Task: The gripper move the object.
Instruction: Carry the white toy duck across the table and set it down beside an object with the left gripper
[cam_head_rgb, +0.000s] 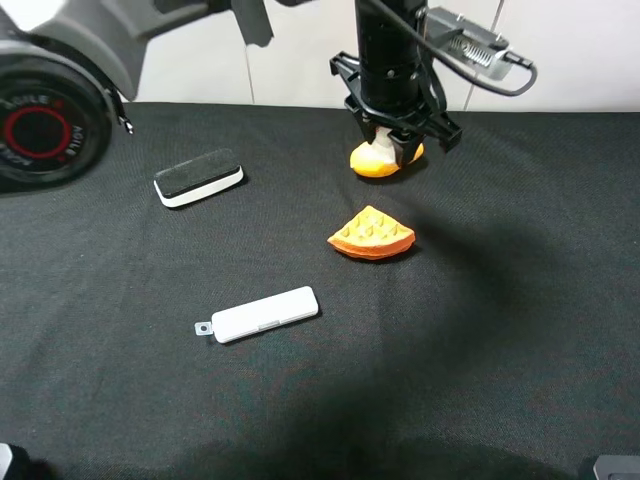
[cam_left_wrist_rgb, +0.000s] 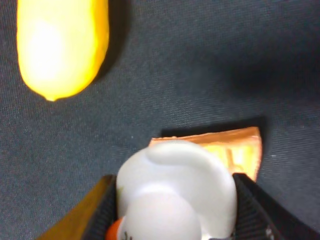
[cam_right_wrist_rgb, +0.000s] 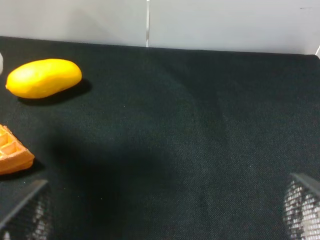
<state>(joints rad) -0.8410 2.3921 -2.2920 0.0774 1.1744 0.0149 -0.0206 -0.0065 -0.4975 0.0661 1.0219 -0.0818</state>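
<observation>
**Left gripper pinched the white lump near the far edge**

From the high camera, the left gripper (cam_head_rgb: 395, 140) hung from its dark arm near the middle of the far edge of the tabletop (cam_head_rgb: 520, 330). It was closed on the object (cam_head_rgb: 381, 141), a small cream-white lump showing between the black claws. Just behind and under it in this view lay a mango (cam_head_rgb: 372, 165). A waffle wedge (cam_head_rgb: 371, 235) sat near the middle of the tabletop, apart from the mango. An eraser (cam_head_rgb: 198, 178) lay toward the far left corner. A flat white case (cam_head_rgb: 262, 314) lay left of the middle, nearer the front edge.

In the left wrist view, the object (cam_left_wrist_rgb: 175, 190) filled the gap between the black fingers (cam_left_wrist_rgb: 252, 210) of the left gripper (cam_left_wrist_rgb: 177, 215). Its two rounded blobs were pressed from both sides. It appeared to be lifted clear of the dark tabletop (cam_left_wrist_rgb: 200, 65). The waffle wedge (cam_left_wrist_rgb: 235, 150) showed partly behind it, and the mango (cam_left_wrist_rgb: 60, 45) lay on the cloth off to one side.

In the right wrist view, the right gripper (cam_right_wrist_rgb: 162, 210) was spread wide with nothing between its mesh-faced fingertips (cam_right_wrist_rgb: 302, 205). Beyond it on the tabletop (cam_right_wrist_rgb: 200, 125) lay the mango (cam_right_wrist_rgb: 44, 77) near the far edge and a corner of the waffle wedge (cam_right_wrist_rgb: 12, 152).
</observation>
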